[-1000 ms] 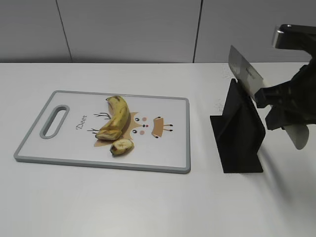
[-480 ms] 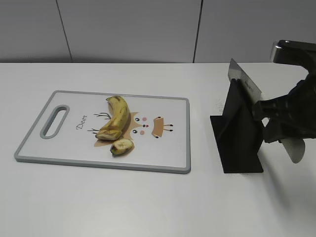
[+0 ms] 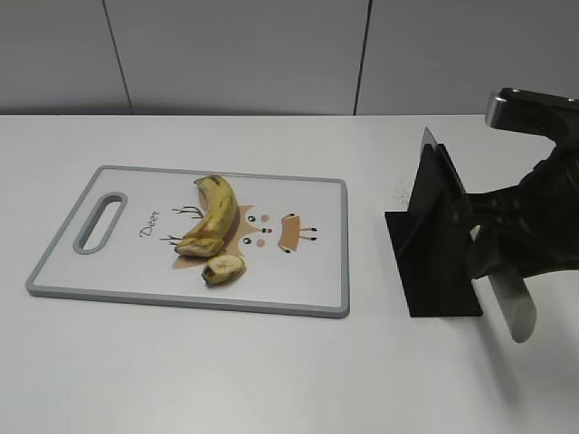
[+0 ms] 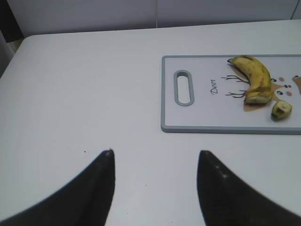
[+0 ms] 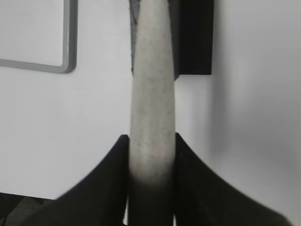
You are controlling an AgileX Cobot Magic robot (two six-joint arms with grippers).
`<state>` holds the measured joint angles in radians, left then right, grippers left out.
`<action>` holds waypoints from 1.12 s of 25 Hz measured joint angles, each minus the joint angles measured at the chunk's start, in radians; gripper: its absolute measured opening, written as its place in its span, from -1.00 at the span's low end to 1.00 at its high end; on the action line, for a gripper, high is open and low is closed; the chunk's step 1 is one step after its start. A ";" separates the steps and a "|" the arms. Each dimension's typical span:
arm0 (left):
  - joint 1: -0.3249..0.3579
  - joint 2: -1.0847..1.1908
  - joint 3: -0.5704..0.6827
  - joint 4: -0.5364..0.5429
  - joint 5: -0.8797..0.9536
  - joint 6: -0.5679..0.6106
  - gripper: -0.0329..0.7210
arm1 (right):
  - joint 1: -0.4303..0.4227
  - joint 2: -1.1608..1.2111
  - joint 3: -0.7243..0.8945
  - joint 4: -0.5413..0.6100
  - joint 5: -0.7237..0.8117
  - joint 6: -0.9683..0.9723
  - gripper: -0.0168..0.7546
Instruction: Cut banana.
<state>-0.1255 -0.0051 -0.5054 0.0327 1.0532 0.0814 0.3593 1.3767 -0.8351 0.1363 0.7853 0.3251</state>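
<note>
The banana (image 3: pixel 215 215) lies curved on the white cutting board (image 3: pixel 308 280), unpeeled, yellow with brown bruises. A short cut-off stub (image 3: pixel 223 268) lies just in front of it. In the left wrist view the banana (image 4: pixel 256 77) and stub (image 4: pixel 281 109) lie on the board (image 4: pixel 188 117), far ahead to the right. My left gripper (image 4: pixel 155 153) is open and empty over bare table. My right gripper (image 3: pixel 493 258) is shut on the pale handle (image 3: pixel 509 303) of a knife. The blade sits low in the black knife stand (image 3: pixel 434 244). The right wrist view shows the handle (image 5: pixel 151 94) between the jaws (image 5: pixel 150 136).
The stand (image 5: pixel 193 37) is to the right of the board, with a gap of table between them. The board's handle slot (image 3: pixel 99 221) is at its left end. A grey wall runs behind the table. The left arm is out of the exterior view.
My right gripper has moved down with the knife, and the blade has sunk from well above the stand into it. The banana, stub and board have not moved.
</note>
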 joint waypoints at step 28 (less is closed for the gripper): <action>0.004 0.000 0.000 0.002 0.000 0.000 0.43 | 0.000 -1.036 0.398 0.005 0.135 -0.502 0.58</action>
<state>-0.1213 -0.0051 -0.5054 0.0346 1.0532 0.0814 0.3593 0.3409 -0.4368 0.1416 0.9205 -0.1773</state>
